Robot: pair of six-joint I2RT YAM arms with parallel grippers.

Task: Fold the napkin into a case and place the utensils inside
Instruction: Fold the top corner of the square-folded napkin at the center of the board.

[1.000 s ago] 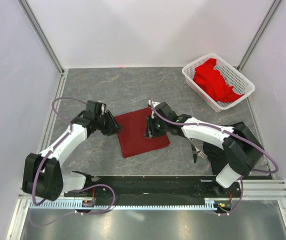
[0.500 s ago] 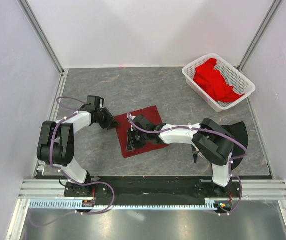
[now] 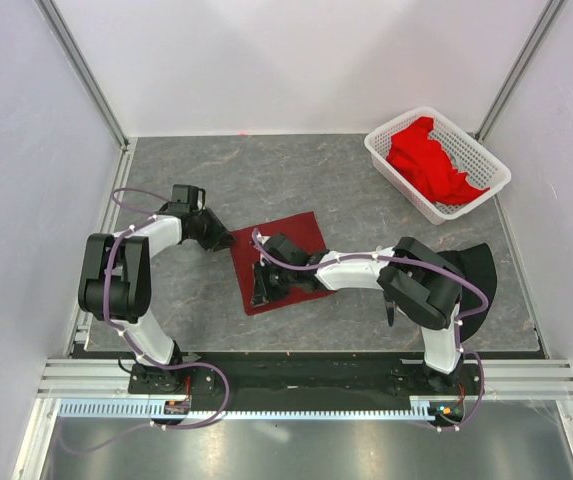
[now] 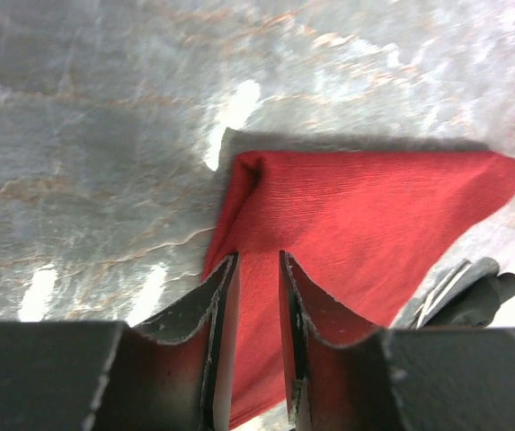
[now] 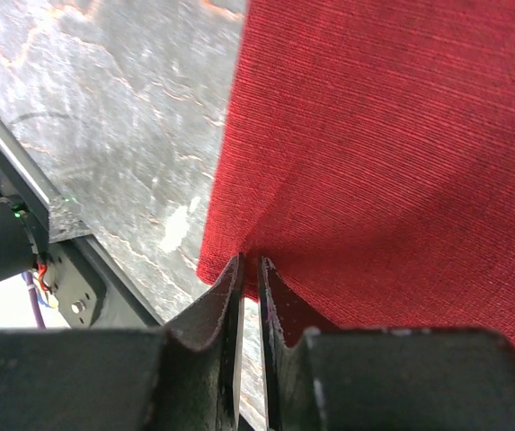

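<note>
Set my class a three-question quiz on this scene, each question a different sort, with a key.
1. True or false: the basket holds red cloth.
2. The right gripper pinches the napkin at: A) its edge B) its middle C) nowhere.
3. Which gripper is at the napkin's left corner?
Key: 1 true. 2 A. 3 the left gripper.
</note>
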